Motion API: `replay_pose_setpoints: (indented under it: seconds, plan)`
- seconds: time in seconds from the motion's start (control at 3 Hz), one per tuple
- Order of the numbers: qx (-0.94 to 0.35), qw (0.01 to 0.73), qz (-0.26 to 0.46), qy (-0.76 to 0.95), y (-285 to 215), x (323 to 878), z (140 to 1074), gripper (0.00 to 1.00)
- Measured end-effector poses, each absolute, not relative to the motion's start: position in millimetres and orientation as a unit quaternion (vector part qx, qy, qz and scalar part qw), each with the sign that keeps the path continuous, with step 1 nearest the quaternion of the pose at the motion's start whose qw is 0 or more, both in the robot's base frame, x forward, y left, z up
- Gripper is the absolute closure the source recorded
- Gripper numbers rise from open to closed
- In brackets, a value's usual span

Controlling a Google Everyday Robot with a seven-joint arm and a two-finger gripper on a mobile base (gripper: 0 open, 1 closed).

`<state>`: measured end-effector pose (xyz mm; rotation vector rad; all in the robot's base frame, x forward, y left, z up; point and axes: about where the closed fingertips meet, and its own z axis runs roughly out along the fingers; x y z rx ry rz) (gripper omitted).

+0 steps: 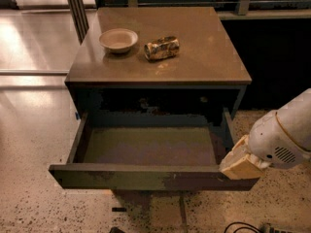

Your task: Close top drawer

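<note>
- Drawer status: the top drawer (146,176) sits directly under the top of the bench (204,47) and is pulled well out toward the camera.
- Drawer front: flat, dark grey-brown and without a handle. Pale scuffs run along its middle and a darker patch sits toward its right end.
- Drawer interior: shallow and wide, with an olive-grey floor and dark side walls. Nothing can be seen lying inside.
- Drawer recess: the opening under the bench top is in deep shadow. Only faint specks show there and they cannot be identified.
- Bench below the drawer: the extended front covers it, so any lower fronts are out of sight.
- Gripper (237,161): a tan block at the near right corner of the bench, set against the right end of the drawer front. It overlaps that corner in this view, and contact cannot be confirmed.
- Gripper opening: it cannot be made out whether the gripper is parted or closed, or whether it has hold of anything.
- Arm housing (284,135): white and rounded, to the right of the bench, cut off by the right picture edge.
- Bench top, left rear: a pale bowl (118,39) stands there with a crushed can (162,48) lying just to its right. The can's label is unreadable.
- Cable (238,225): on the floor in front of the bench's right side, cut off by the lower picture edge.
</note>
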<state>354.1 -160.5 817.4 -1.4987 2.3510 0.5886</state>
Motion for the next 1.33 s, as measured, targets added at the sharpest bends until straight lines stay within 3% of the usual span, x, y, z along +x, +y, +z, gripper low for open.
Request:
replay_pose_setpoints:
  seconds: [0.33,1.0,1.33]
  plan:
    - [-0.521,0.155,0.207,0.813,-153.5,351.4,810.7,1.00]
    - [-0.533,0.206,0.235,0.787,-85.8,329.1,745.6,1.00]
    - [-0.539,0.206,0.215,0.788,-57.3,316.4,708.9,1.00]
